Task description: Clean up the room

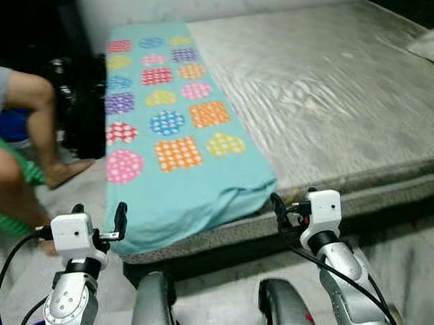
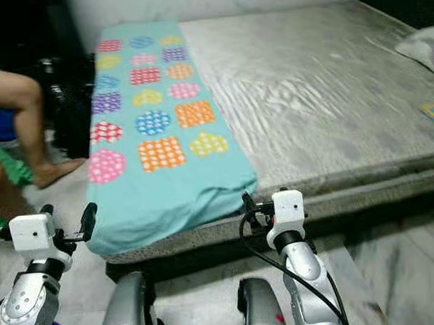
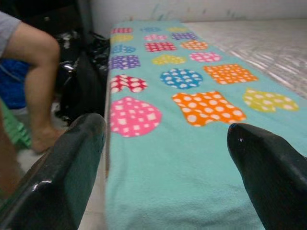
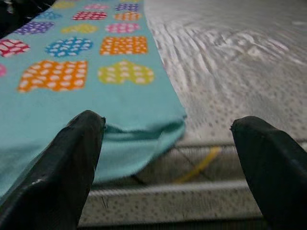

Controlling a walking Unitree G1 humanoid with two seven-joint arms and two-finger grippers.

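A long teal blanket [image 1: 169,128] printed with dotted hearts lies folded along the left side of a bare grey mattress [image 1: 328,87]. Its near end hangs slightly over the mattress's front edge. My left gripper [image 1: 99,213] is open, low in front of the blanket's near left corner and apart from it. In the left wrist view its fingers [image 3: 62,167] frame the blanket [image 3: 182,143]. My right gripper [image 1: 293,201] is open in front of the blanket's near right corner [image 4: 144,124], without touching it.
A person sits at the left, with a bare leg [image 1: 41,119] and foot on the floor beside the bed. Dark bags [image 3: 84,81] stand between them and the mattress. A pillow [image 1: 428,44] lies at the far right. My knees [image 1: 151,307] are below.
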